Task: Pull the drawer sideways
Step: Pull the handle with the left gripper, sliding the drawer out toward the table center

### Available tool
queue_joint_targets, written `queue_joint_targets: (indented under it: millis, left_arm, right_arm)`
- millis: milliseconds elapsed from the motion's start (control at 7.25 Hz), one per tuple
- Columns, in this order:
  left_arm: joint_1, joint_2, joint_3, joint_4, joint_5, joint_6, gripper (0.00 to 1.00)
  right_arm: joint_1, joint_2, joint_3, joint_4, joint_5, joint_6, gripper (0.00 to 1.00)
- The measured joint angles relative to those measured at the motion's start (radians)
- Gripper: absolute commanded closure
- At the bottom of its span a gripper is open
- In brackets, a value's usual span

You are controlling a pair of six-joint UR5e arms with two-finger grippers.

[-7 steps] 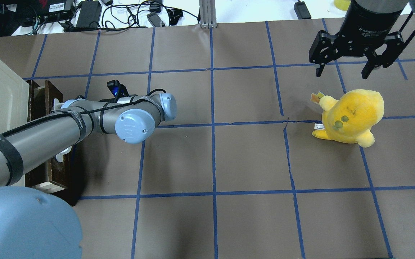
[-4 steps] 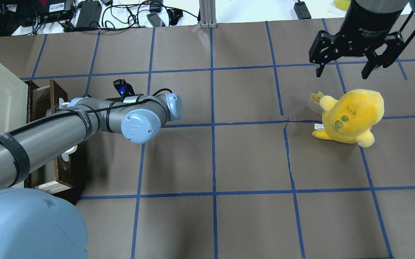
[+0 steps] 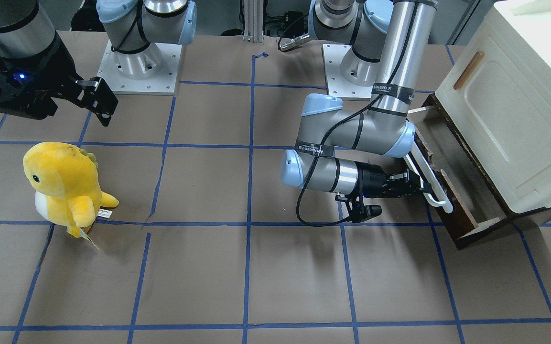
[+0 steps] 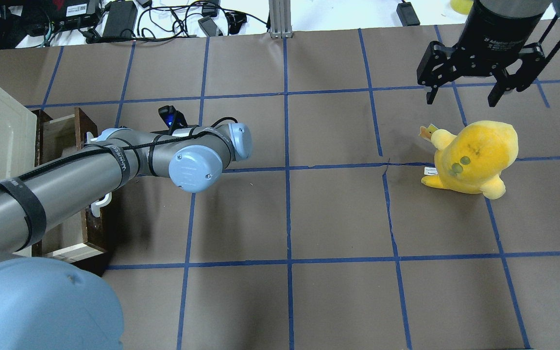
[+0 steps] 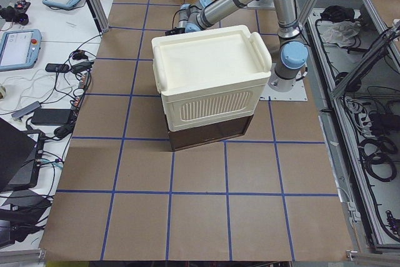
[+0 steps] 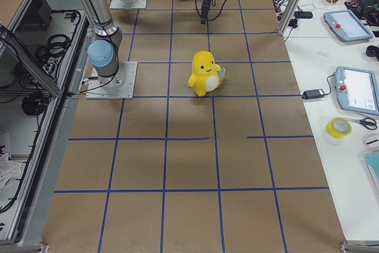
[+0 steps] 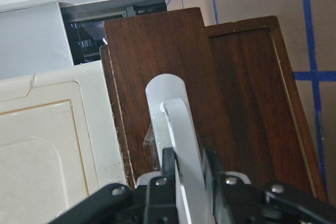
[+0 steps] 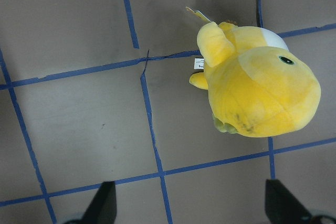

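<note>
Drawer (image 3: pixel 465 184) stands partly out from under the cream cabinet (image 3: pixel 509 119), at your robot's left end of the table (image 4: pixel 309 218). Your left gripper (image 3: pixel 416 184) is clamped on its white bar handle (image 3: pixel 432 180). Your right gripper (image 4: pixel 461 103) hangs with jaws apart near the yellow plush toy (image 4: pixel 474 155), well away from the drawer.

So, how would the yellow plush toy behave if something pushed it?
The yellow plush toy looks soft and stuffed, so it would probably squash and weigh little. It stands upright on small feet, so a push would likely tip it rather than slide it.
</note>
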Motion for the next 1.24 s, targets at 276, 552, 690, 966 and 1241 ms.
queue_joint_targets:
  millis: [276,552,690,966,1241]
  left_arm:
    - [-0.012,-0.006,0.014,0.004,-0.01,0.005,1.0]
    - [-0.027,-0.006,0.038,0.006,-0.036,0.017,1.0]
    - [-0.032,-0.007,0.045,0.006,-0.042,0.026,1.0]
    - [-0.037,-0.008,0.053,0.007,-0.057,0.031,1.0]
    - [-0.042,-0.008,0.065,0.007,-0.07,0.032,1.0]
  right_arm:
    - [0.0,0.0,0.0,0.0,0.0,0.0,0.0]
    - [0.0,0.0,0.0,0.001,0.0,0.0,0.0]
    - [0.0,0.0,0.0,0.0,0.0,0.0,0.0]
    - [0.0,0.0,0.0,0.0,0.0,0.0,0.0]
    - [0.0,0.0,0.0,0.0,0.0,0.0,0.0]
